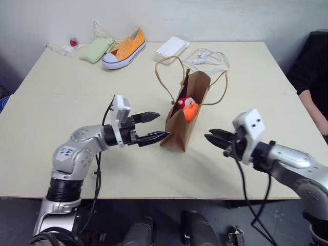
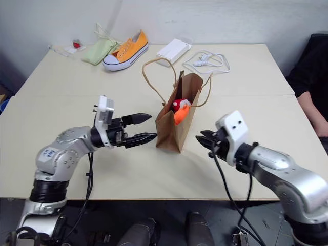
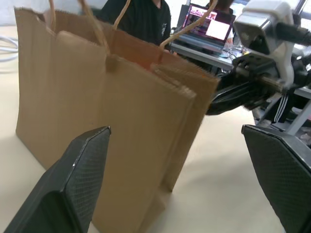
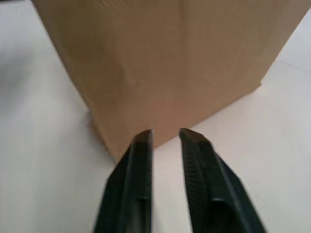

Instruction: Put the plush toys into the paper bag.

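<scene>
While claws flank: toys (image 1: 185,107) bagged (image 1: 193,89).

Even, soft overhead light fills the room, leaving the pale table (image 1: 61,102) bright and free of hard glare. Shadows stay faint: a soft grey patch lies on the tabletop beside the base of the paper bag (image 1: 185,115), another under the orange sneaker (image 1: 124,48). Both head views are sharp across the table, darkening toward the floor below its front edge. In the left wrist view the near fingers (image 3: 73,184) are soft and a laptop screen (image 3: 210,26) behind glows washed-out. The right wrist view is blurred throughout, the bag's face and fingertips (image 4: 141,145) smeared.
</scene>
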